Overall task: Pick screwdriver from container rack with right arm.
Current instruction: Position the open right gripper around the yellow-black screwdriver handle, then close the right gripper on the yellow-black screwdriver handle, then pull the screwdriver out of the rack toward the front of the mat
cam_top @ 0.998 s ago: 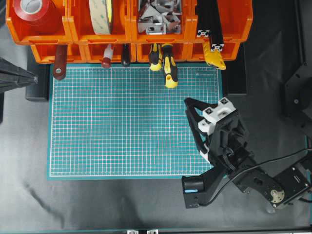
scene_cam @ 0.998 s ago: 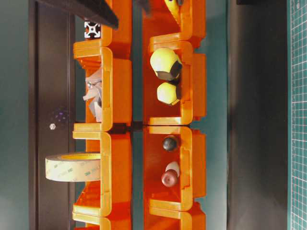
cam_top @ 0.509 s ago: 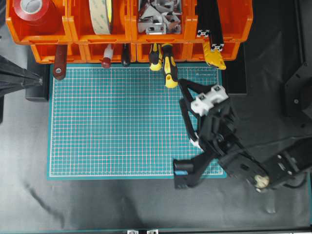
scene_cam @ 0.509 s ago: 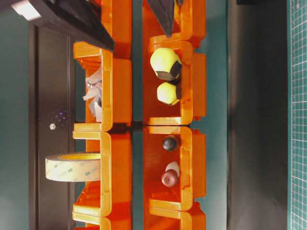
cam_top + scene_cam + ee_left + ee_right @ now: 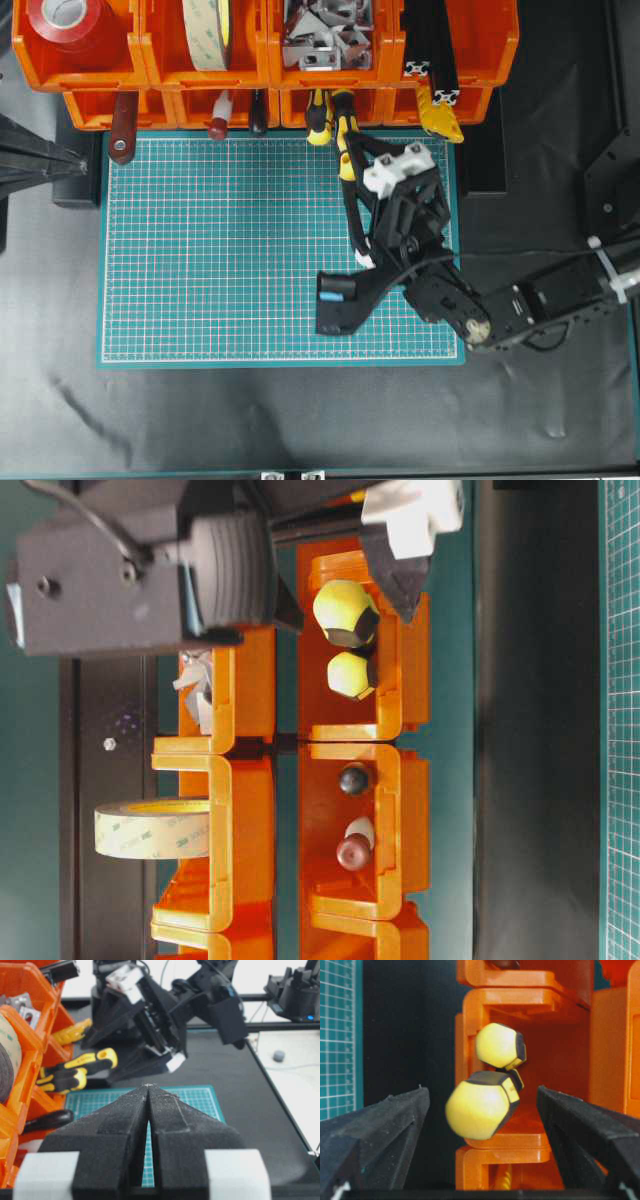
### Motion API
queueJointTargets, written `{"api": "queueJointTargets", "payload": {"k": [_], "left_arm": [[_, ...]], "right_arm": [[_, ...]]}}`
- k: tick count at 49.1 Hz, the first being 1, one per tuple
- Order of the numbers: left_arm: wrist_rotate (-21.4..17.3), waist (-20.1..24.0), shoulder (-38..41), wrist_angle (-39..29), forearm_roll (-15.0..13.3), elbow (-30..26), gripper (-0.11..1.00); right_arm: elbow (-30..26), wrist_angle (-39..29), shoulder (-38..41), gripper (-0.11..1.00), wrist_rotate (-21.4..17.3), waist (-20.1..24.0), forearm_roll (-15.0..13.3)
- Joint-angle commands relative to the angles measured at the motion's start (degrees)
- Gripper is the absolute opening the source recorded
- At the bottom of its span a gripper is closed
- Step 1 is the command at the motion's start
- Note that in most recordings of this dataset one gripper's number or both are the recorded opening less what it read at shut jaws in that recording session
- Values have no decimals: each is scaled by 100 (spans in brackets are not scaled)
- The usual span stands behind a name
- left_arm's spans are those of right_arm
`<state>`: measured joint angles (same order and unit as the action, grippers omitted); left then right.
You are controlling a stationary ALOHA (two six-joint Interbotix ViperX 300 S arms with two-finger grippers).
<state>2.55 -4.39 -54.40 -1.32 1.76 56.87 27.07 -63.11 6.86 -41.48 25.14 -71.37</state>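
1. The screwdriver (image 5: 347,135) lay in the lower tier of the container rack (image 5: 455,60), its shaft hidden inside the bin and its yellow-and-black handle sticking out over the top edge of the green mat (image 5: 220,250).
2. Its long axis ran roughly front to back, out of the bin toward the mat; a stubbier yellow-and-black tool (image 5: 318,118) sat just beside it on the left in the same bin.
3. In the right wrist view the screwdriver's rounded handle end (image 5: 480,1104) sat between the two jaws, nearer the left one, with the stubbier tool's end (image 5: 499,1046) above and behind it.
4. The right gripper (image 5: 352,165) was wide open and held nothing; the jaws flanked the handle end but I could not tell any contact.
5. The right arm (image 5: 520,310) reached across the mat from the lower right, wrist rolled and gripper aimed along the handle toward the rack.
6. It was plainly the nearer arm, so the coming move probably called for a short advance, then closing.
7. The left gripper (image 5: 148,1095) was closed and empty, parked at the mat's left edge, well apart.
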Motion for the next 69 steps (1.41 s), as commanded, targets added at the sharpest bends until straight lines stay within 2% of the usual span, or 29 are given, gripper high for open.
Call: {"api": "queueJointTargets", "payload": {"k": [1, 14, 20, 24, 31, 32, 41, 51, 69], "left_arm": [[26, 0, 9, 53, 18, -62, -1], [26, 9, 9, 26, 18, -62, -1], [26, 9, 9, 26, 18, -62, -1], [26, 9, 9, 26, 18, -62, 0], [26, 9, 9, 26, 9, -62, -1], [26, 0, 0, 26, 18, -62, -1], [26, 0, 0, 26, 9, -70, -1], [26, 0, -9, 26, 9, -70, -1], [26, -9, -9, 26, 18, -62, -1]], "right_arm": [[-44, 35, -79, 84, -35, -62, -53], [-44, 185, -53, 82, -53, -97, -53], [-44, 299, -44, 77, -70, -132, 0], [-62, 290, -44, 68, -70, -132, 70], [-79, 272, -44, 43, -70, -114, 114], [-79, 272, -44, 42, -70, -114, 123], [-176, 149, -44, 42, -70, -88, 132], [-387, -299, -44, 42, -26, -9, 123], [-686, -835, -26, 42, 9, 299, 132]]}}
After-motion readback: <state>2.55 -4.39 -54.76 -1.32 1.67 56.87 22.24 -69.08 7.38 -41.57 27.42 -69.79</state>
